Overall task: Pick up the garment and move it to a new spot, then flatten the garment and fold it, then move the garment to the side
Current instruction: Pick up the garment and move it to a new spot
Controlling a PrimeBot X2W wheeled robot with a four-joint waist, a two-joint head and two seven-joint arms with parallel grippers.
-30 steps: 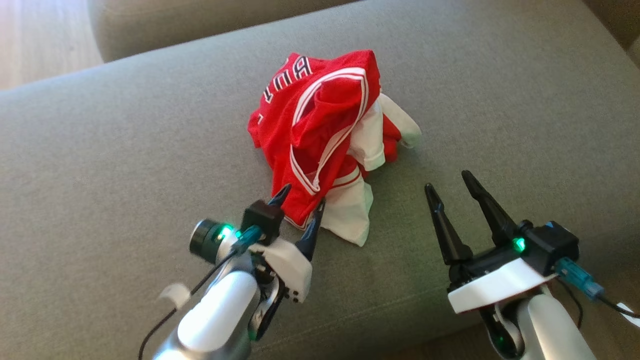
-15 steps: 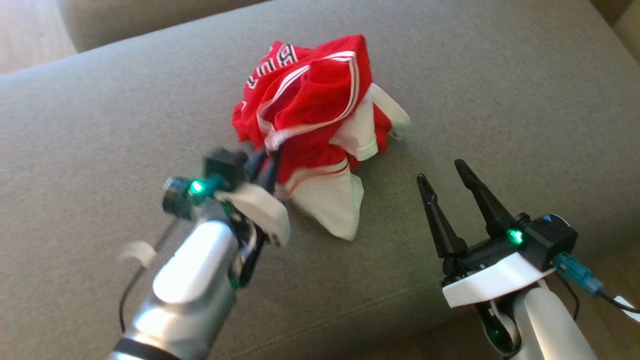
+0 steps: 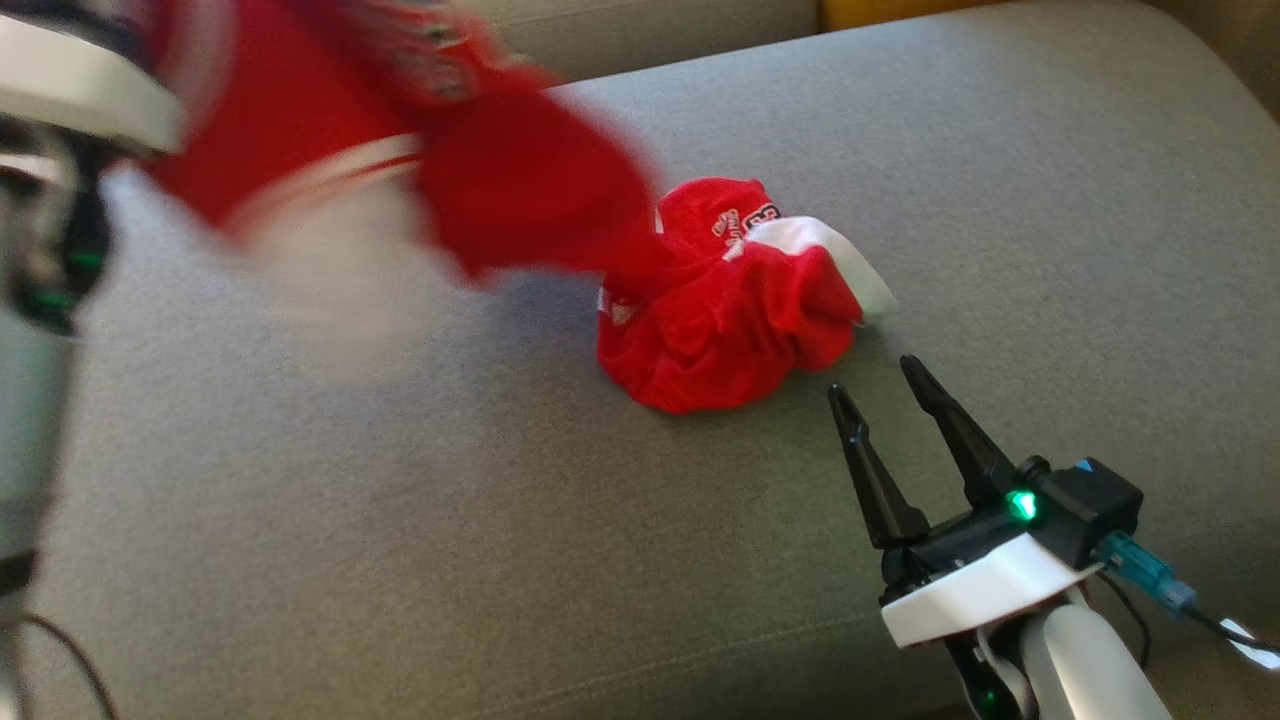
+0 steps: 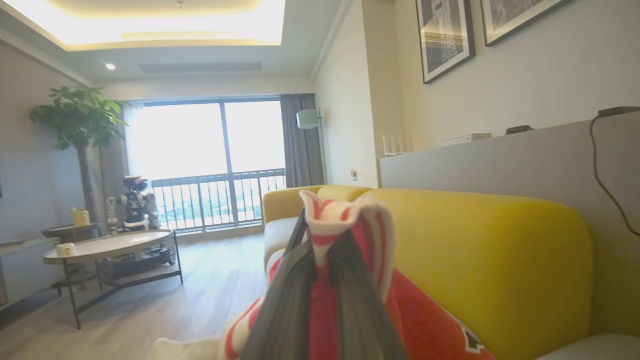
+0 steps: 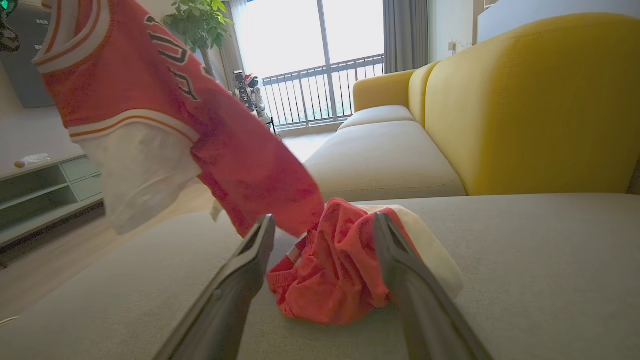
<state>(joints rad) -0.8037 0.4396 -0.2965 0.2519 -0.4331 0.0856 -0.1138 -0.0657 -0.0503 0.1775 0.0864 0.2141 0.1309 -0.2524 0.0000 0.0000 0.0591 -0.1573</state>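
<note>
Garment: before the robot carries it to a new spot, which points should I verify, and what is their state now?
1. The left gripper is shut on the striped edge of the garment: ok.
2. The whole garment is lifted off the seat cushion: not ok, one bunch lies on it.
3. The right gripper is open and holds nothing: ok.
4. Bare cushion is available for a new spot: ok.
5. The grip is deep enough not to slip: cannot tell.
</note>
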